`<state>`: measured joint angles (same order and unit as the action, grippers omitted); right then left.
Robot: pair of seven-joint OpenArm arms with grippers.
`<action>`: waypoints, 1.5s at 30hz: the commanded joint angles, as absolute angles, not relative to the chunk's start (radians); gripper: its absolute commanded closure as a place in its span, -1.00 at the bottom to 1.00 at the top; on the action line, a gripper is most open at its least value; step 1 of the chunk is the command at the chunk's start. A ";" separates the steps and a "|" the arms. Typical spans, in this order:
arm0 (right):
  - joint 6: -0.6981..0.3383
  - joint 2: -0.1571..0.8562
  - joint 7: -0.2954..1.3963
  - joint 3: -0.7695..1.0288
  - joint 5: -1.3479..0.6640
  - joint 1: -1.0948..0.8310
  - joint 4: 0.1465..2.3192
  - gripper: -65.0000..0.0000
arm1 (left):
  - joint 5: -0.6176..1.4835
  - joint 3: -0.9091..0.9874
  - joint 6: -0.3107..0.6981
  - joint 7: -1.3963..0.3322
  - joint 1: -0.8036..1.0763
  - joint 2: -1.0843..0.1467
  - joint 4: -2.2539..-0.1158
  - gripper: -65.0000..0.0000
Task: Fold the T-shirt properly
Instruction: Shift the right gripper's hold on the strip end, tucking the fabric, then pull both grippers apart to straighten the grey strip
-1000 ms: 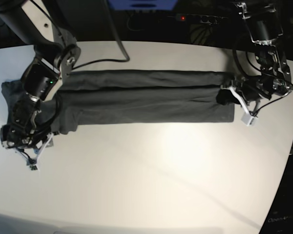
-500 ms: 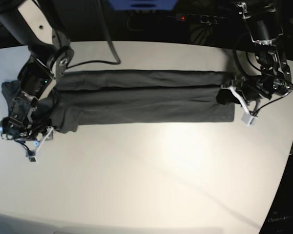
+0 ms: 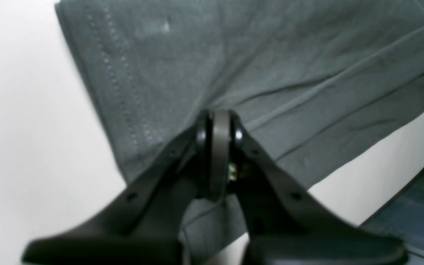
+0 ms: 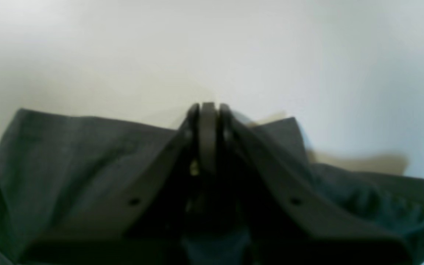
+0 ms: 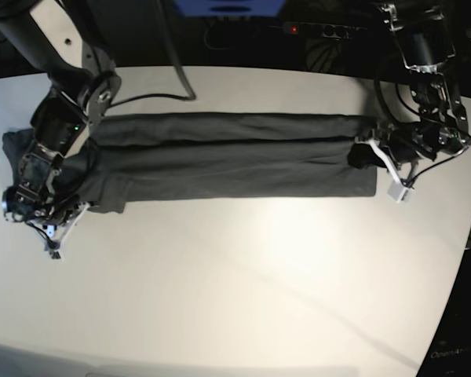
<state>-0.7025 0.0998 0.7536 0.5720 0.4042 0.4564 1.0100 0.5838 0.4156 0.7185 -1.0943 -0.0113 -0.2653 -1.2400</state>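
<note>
One T-shirt (image 5: 235,157), dark charcoal grey, plain, folded lengthwise into a long narrow band, lying flat across the far half of the white tabletop (image 5: 251,275) in the base view, with long creases running end to end. Two arms, one at each short end of the band. Left tool (image 5: 377,155), at the base view's right end of the cloth, clamped on the T-shirt; in the left wrist view (image 3: 217,125) jaws pressed together with a fold of grey fabric pinched between them, a stitched hem (image 3: 123,92) running down just beside the grip, white tabletop (image 3: 24,110) to the side of it. Small white block (image 5: 399,192) hanging off the left arm's wrist just beyond the cloth's near corner. Right tool (image 5: 53,228), at the base view's left end, low over the bunched, crumpled end of the garment; in the right wrist view (image 4: 208,110) jaws brought together at the cloth's edge, grey fabric (image 4: 87,154) spread on either side of the dark fingers (image 4: 260,154), bare tabletop (image 4: 212,48) beyond the tips; whether cloth is actually caught between the tips, not discernible. Far left end of the T-shirt rumpled and sticking out past the right arm. Dark cable (image 5: 161,96) trailing from the right arm over the tabletop's far edge.
</note>
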 commanded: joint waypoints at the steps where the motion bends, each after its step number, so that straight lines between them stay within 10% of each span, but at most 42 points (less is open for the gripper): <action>1: -0.698 0.107 0.760 0.572 0.417 0.472 1.023 1.00 | 0.478 0.414 0.698 -1.176 0.001 -0.275 -1.233 0.92; 20: -0.698 0.119 0.766 0.533 0.486 0.449 1.040 0.99 | 0.476 0.414 0.698 -1.170 -0.013 -0.275 -1.225 0.92; 45: -0.698 0.073 0.774 0.332 0.486 0.140 1.603 0.99 | 0.476 0.414 0.698 -1.170 -0.015 -0.275 -1.224 0.92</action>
